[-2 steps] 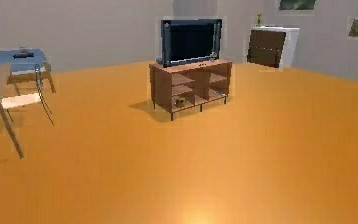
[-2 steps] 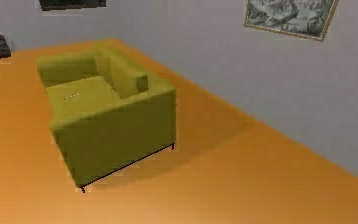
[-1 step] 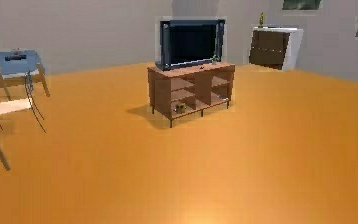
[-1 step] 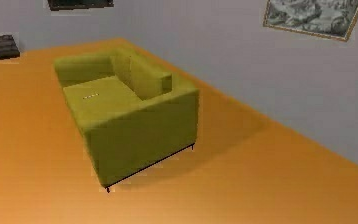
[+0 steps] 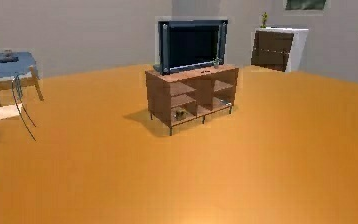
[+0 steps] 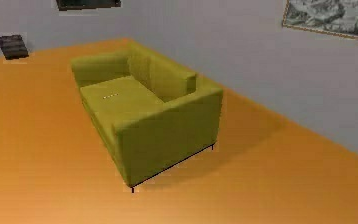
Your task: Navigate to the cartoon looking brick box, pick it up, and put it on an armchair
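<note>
An olive-green sofa (image 6: 147, 108) with low arms stands in the middle of the arm side view, angled away from a grey wall. A small pale mark lies on its seat cushion (image 6: 109, 96); what it is cannot be told.
A wooden TV stand (image 5: 192, 95) with a dark television (image 5: 192, 45) sits mid-floor in the forward view. A blue-topped table (image 5: 9, 64) is at the left, a wooden dresser (image 5: 275, 47) at the back right. Orange floor (image 5: 237, 170) lies wide around them. A framed picture (image 6: 329, 17) hangs on the wall.
</note>
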You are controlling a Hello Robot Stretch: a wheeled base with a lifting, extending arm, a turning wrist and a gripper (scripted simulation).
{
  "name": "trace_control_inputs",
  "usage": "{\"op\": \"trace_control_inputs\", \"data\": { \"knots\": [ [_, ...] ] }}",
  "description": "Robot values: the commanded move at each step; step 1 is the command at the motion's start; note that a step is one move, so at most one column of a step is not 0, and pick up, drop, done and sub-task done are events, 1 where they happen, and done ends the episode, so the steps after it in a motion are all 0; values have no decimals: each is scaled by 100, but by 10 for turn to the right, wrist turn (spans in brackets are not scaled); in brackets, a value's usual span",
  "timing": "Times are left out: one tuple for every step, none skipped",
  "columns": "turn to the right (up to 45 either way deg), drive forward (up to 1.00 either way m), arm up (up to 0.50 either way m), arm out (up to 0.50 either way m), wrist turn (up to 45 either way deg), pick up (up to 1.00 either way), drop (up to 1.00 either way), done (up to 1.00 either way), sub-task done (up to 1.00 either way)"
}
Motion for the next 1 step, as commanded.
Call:
{"op": "trace_control_inputs", "data": {
  "knots": [
    [300, 0, 0, 0, 0, 0, 0, 0, 0]
  ]
}}
